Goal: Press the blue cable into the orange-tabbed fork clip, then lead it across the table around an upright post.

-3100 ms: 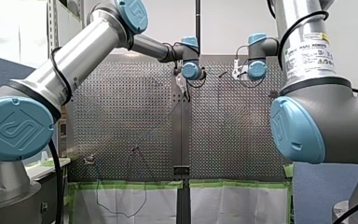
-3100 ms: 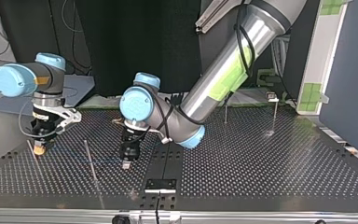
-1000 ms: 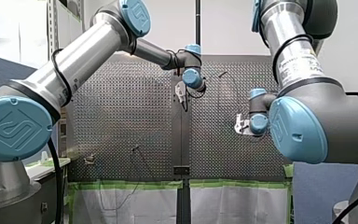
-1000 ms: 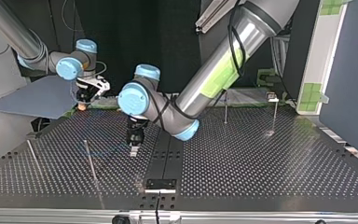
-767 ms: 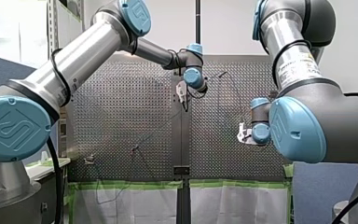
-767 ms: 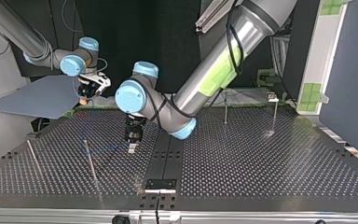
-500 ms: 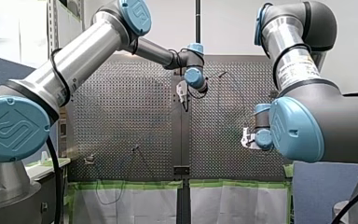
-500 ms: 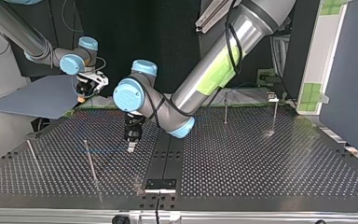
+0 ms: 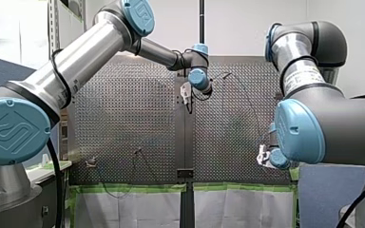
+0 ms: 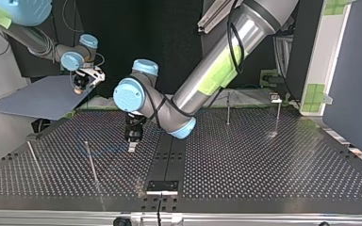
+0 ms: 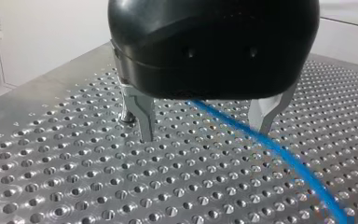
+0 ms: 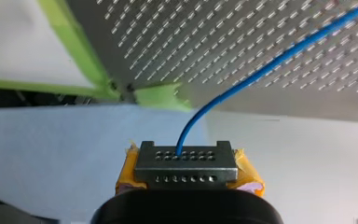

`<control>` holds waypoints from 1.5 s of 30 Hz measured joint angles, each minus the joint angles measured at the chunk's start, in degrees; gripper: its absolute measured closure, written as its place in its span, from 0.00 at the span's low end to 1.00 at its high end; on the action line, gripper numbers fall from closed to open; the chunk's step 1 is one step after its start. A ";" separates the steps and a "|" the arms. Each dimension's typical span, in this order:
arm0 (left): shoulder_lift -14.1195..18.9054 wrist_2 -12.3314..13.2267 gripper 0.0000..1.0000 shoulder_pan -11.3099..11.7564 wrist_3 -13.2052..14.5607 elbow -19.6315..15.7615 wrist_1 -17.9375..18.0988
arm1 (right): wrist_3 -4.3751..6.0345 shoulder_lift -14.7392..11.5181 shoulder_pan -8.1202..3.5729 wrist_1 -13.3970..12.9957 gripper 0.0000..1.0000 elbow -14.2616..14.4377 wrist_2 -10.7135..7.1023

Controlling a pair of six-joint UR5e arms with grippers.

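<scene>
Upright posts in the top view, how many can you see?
4. Two at the view's left: an outer post and an inner post. Two at the back right: a middle post and a corner post. Others may be hidden.

In the top view my left gripper point(image 10: 131, 149) hangs over the table point(image 10: 264, 174) left of centre, my right gripper point(image 10: 78, 88) at upper left, beyond the far edge. Posts point(image 10: 92, 162) stand lower left, other posts point(image 10: 228, 109) upper right. The cable point(image 11: 279, 149) passes between my left gripper's fingers point(image 11: 142, 114).

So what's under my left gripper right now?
The blue cable runs over the perforated table, passing between the open metal fingers of my left gripper. Where it goes behind the black gripper body is hidden.
</scene>
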 joint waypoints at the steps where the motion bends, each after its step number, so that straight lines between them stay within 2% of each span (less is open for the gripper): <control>1: 0.00 0.00 0.02 -0.03 0.00 0.00 -0.06 | 0.18 0.50 -0.24 -0.16 1.00 0.00 0.15; 8: 0.00 -0.02 0.02 -0.30 0.01 0.00 -0.33 | 1.67 4.45 -2.08 -0.97 1.00 -0.38 1.89; 11: 0.00 -0.06 0.02 -0.41 0.07 0.00 -0.62 | 2.00 5.91 -2.72 -1.05 1.00 -0.83 2.39; 16: 0.01 -0.39 0.02 -0.50 0.71 0.00 -1.27 | 1.86 8.65 -3.49 -2.13 1.00 -1.30 3.11; 20: 0.01 -1.21 0.02 -0.63 1.43 0.00 -1.63 | 0.76 10.95 -3.67 -4.11 1.00 -1.36 2.95; 25: 0.01 -1.84 0.02 -0.88 1.69 0.00 -1.85 | -0.59 12.48 -3.92 -6.67 1.00 -1.43 1.27; 29: 0.01 -1.94 0.02 -1.02 1.62 0.00 -2.04 | -2.05 12.72 -4.22 -8.84 1.00 -1.71 -0.81; 31: 0.01 -1.90 0.02 -1.16 1.58 0.00 -2.29 | -2.37 12.77 -4.33 -9.92 1.00 -1.84 -1.88; 35: 0.01 -1.77 0.02 -1.63 1.37 0.00 -2.81 | -2.58 12.84 -4.67 -12.43 1.00 -2.02 -4.45; 38: 0.01 -1.29 0.02 -2.22 1.46 0.00 -2.98 | -2.62 12.90 -4.90 -13.03 1.00 -2.18 -5.57; 45: 0.03 -0.10 0.02 -4.19 2.09 0.00 -3.60 | -2.45 12.94 -5.50 -13.18 1.00 -2.26 -6.05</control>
